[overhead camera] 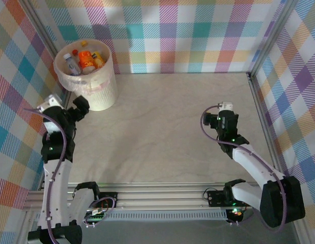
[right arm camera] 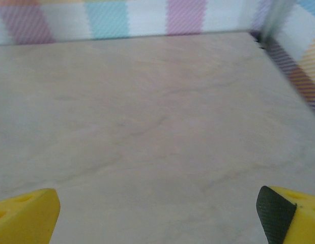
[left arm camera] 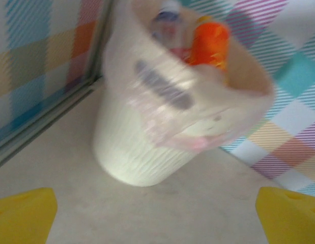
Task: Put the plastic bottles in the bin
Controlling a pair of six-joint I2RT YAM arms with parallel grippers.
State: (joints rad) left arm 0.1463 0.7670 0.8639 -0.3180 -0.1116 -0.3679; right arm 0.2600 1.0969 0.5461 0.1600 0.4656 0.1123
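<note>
All plastic bottles [overhead camera: 86, 60] in view sit inside the bin [overhead camera: 98, 92], at far-left corner of bench [overhead camera: 162, 127]. L tool [left arm camera: 154, 203] spread wide, holding nothing, near bin. R tool [right arm camera: 157, 203] likewise wide apart, empty, over bench's right side, well apart from bin.

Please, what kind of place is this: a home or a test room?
Probably a robot test cell: checked walls, a left arm and right arm bolted along a rail, one bin on a pale table.

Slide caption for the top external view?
Lined bin holding plastic bottles at far-left table corner; left tool open beside it, right tool open over the table's right side.
</note>
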